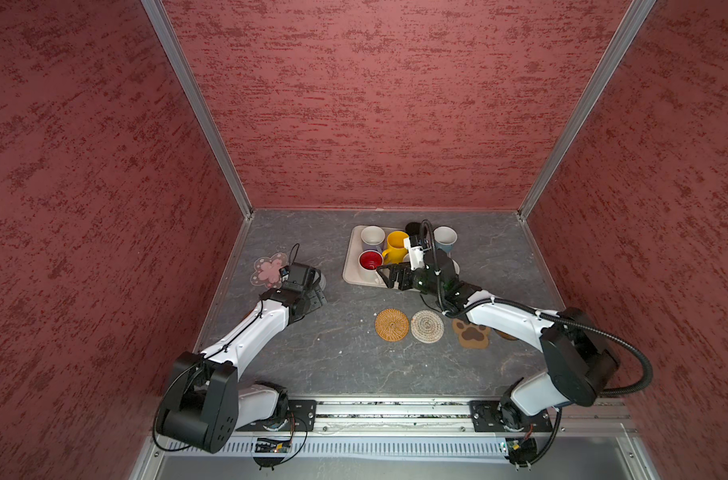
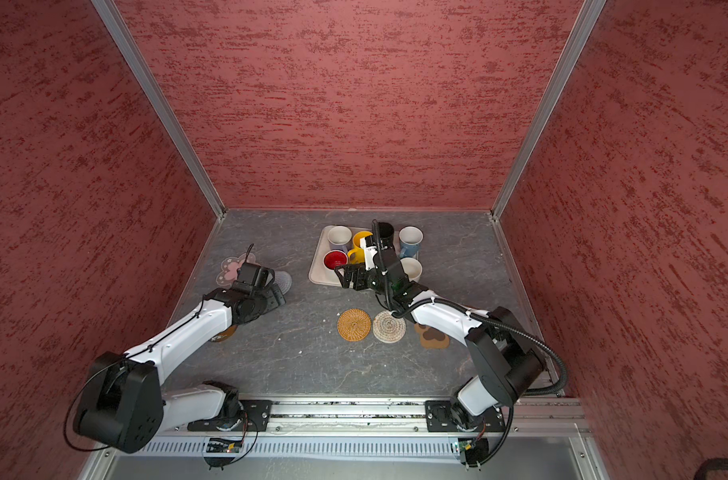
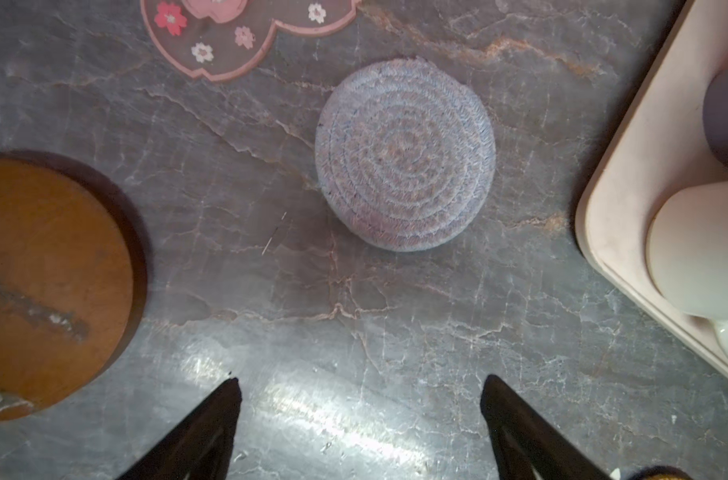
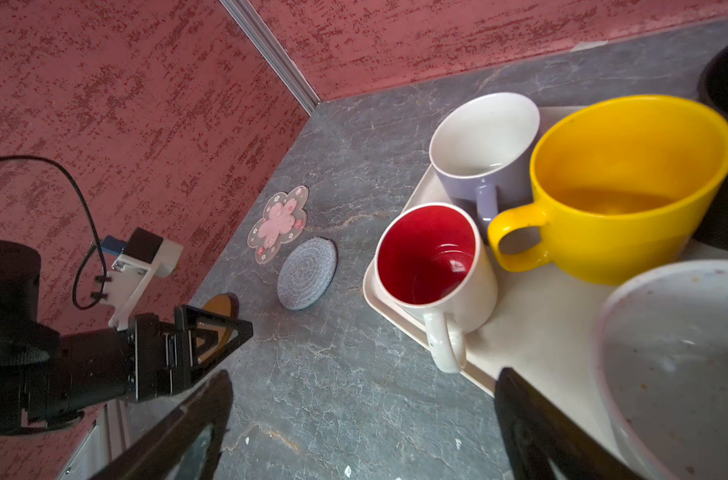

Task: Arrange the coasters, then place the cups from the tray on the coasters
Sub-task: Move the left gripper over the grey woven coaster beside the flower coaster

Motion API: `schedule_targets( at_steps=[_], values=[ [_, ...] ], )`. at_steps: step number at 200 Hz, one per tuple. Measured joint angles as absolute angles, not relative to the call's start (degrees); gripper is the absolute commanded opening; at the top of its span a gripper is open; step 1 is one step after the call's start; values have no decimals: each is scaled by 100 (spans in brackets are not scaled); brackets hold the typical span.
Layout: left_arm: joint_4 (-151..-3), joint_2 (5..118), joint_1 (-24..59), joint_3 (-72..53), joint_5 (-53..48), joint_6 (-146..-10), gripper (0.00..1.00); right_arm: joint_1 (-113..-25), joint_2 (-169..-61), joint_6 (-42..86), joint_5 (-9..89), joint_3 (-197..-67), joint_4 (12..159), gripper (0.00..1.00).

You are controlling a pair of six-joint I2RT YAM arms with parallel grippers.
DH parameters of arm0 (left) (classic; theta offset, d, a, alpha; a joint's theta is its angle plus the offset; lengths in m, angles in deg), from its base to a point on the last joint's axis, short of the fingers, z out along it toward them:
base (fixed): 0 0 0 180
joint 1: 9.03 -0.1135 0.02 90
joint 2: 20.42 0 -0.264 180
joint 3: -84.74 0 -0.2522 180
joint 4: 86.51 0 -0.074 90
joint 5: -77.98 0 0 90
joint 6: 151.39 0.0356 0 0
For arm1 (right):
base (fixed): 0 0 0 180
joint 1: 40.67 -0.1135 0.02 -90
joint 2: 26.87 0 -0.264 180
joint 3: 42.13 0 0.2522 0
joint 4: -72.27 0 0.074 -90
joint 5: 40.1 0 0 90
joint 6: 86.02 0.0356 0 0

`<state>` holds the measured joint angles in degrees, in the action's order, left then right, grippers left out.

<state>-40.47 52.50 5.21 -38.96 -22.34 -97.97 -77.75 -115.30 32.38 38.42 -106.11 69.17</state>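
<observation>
Left fingers (image 3: 212,419) spread wide, hold nothing, hang low over grey surface (image 3: 354,332). Grey-blue coaster (image 3: 404,153) lies flat just ahead of them. Pink flower coaster (image 3: 229,33) sits close beside it, brown wooden coaster (image 3: 50,286) a bit apart. Right fingers (image 4: 528,419) spread wide too, hold nothing, at near edge of tray (image 4: 541,332), close to white cup with red inside (image 4: 429,253). Yellow cup (image 4: 632,187) and pale cup (image 4: 470,183) stand on tray behind it. Orange coaster (image 1: 391,325), beige coaster (image 1: 427,326), paw coaster (image 1: 471,332) lie in row on surface, nearer robot.
</observation>
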Motion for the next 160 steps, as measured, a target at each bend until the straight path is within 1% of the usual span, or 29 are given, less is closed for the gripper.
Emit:
schedule_targets(
  at_steps=[61, 92, 114, 131, 160],
  values=[
    [-4076, 5891, 325, -3223, -2086, -9537, 92, -7775, -11462, 3243, 3750, -9944, 6544, 99],
    [-3991, 6118, 274, -2904, -2062, -9473, 92, -7775, -11005, 3243, 3850, -9343, 6264, 99],
    [-3868, 6278, 248, -2632, -1976, -9410, 89, -7775, -10675, 3240, 4008, -9129, 6152, 99],
    [-3787, 6352, 242, -2475, -1915, -9392, 85, -7775, -10505, 3245, 4071, -9109, 6012, 99],
    [-3610, 6461, 196, -2226, -1795, -9357, 82, -7775, -10264, 3278, 4100, -9011, 5776, 99]
  ],
)
